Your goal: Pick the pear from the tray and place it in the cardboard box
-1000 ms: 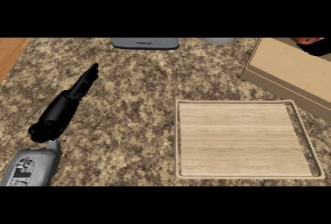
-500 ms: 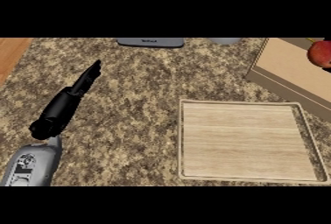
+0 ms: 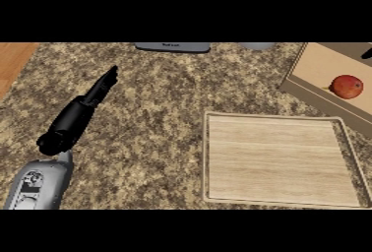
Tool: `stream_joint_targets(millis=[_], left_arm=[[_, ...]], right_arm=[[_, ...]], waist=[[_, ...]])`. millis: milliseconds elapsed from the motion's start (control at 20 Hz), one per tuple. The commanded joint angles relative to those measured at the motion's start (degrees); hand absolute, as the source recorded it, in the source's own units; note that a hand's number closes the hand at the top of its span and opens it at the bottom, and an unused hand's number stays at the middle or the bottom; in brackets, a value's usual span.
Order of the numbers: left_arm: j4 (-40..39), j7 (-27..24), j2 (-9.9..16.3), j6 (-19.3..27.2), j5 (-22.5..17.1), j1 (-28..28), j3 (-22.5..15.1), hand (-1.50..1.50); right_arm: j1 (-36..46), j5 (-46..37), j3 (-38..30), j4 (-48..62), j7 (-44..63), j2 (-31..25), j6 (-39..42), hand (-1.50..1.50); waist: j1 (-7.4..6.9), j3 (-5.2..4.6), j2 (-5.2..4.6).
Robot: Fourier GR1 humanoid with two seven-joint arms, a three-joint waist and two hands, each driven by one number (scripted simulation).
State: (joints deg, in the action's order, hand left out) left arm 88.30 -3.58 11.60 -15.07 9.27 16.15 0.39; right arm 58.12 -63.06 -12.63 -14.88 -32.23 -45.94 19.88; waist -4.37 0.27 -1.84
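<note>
A red and yellow pear lies inside the cardboard box at the upper right. In front of the box sits a pale wooden tray with nothing on it. My left hand stretches over the counter at the left, its fingers straight and pointing away, holding nothing, far from tray and box. A small dark shape shows at the right edge above the box; it is a fingertip of my right hand. The rest of that hand is out of sight.
A grey appliance stands at the counter's back edge, with a pale grey object beside it. Wooden flooring shows past the counter's left edge. Speckled countertop lies between my left arm and the tray.
The view has shifted, so tray and box sit further right in the picture and more of the box interior shows. The pear now appears whole inside the box. The left hand has kept its pose.
</note>
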Motion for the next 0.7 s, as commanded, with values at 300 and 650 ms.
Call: stream_joint_targets(millis=[300,650], left_arm=[[-0.46,-0.74,-0.77,0.94,0.03,-0.65,0.41,0.00],[-0.26,-1.24,-0.33,-0.06,0.39,-0.25,-0.41,0.00]], right_arm=[[6.44,20.93,-20.91,7.65,-8.69,-0.51,8.06,-1.50],[6.26,32.49,-32.86,14.36,4.51,-4.72,8.95,-1.50]], waist=[[1.08,0.22,0.40],[-0.06,0.18,-0.62]])
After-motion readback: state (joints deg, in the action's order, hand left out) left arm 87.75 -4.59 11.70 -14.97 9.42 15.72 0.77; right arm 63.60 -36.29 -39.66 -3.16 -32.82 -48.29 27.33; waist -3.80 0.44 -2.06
